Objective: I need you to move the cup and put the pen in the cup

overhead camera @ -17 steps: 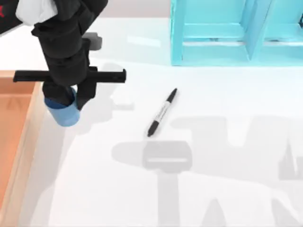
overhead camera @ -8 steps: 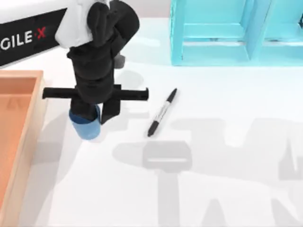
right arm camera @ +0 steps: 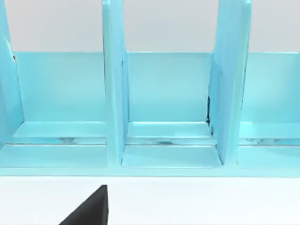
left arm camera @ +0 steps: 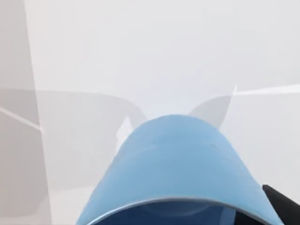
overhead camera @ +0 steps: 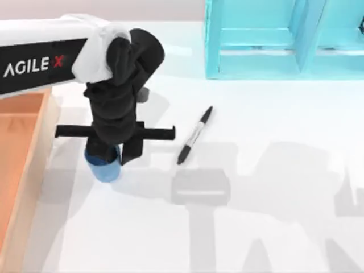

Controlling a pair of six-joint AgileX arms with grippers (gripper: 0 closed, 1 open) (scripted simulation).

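Observation:
The cup (overhead camera: 103,169) is a small blue tumbler, upright under my left gripper (overhead camera: 116,157), which is shut on its rim. It stands in the left half of the table, left of the pen. In the left wrist view the cup (left arm camera: 178,164) looms close, with one black finger (left arm camera: 282,202) beside its rim. The pen (overhead camera: 194,135) is a slim black marker with a pale label, lying flat and slanted on the white table, apart from the cup. A black part of my right gripper (right arm camera: 91,211) shows in the right wrist view, facing the shelf.
An orange wooden tray (overhead camera: 23,170) lies along the table's left edge, close to the cup. A large turquoise shelf unit (overhead camera: 256,51) stands at the back right; its open compartments (right arm camera: 164,108) face the right wrist camera. White table (overhead camera: 273,227) stretches to the right of the pen.
My left gripper has carried the cup rightward, away from the orange tray and closer to the pen, then slightly toward the front. The pen has not moved.

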